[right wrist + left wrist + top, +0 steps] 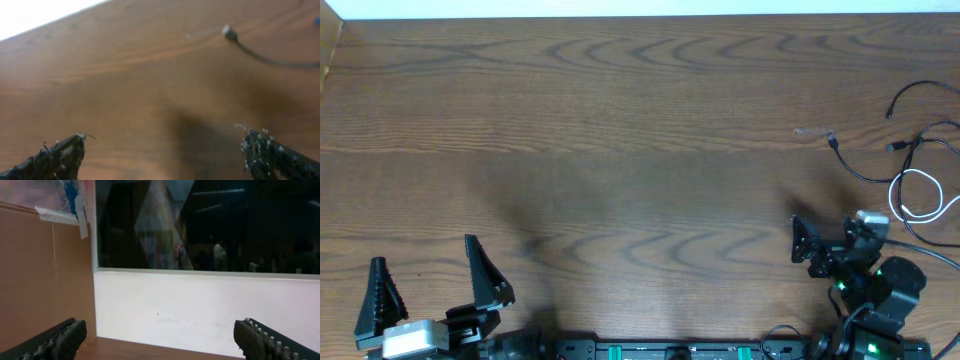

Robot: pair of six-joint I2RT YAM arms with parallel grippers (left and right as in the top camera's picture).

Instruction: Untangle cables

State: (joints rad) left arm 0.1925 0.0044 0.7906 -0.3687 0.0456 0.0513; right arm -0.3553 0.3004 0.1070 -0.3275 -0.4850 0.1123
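Note:
Several thin black cables [920, 140] and one white cable [918, 195] lie tangled at the table's far right edge. One black cable ends in a small plug [832, 141], also visible in the right wrist view [230, 33]. My right gripper [830, 235] is open and empty, below and left of the tangle, touching no cable; in its own view the fingers [162, 155] stand wide apart over bare wood. My left gripper [425, 275] is open and empty at the front left, far from the cables; its fingers [160, 337] point at the wall.
A faint clear strip [810, 131] lies beside the plug. A white wall [200, 310] and a cardboard panel [45, 280] border the table's far left corner. The arm bases sit along the front edge [670, 350].

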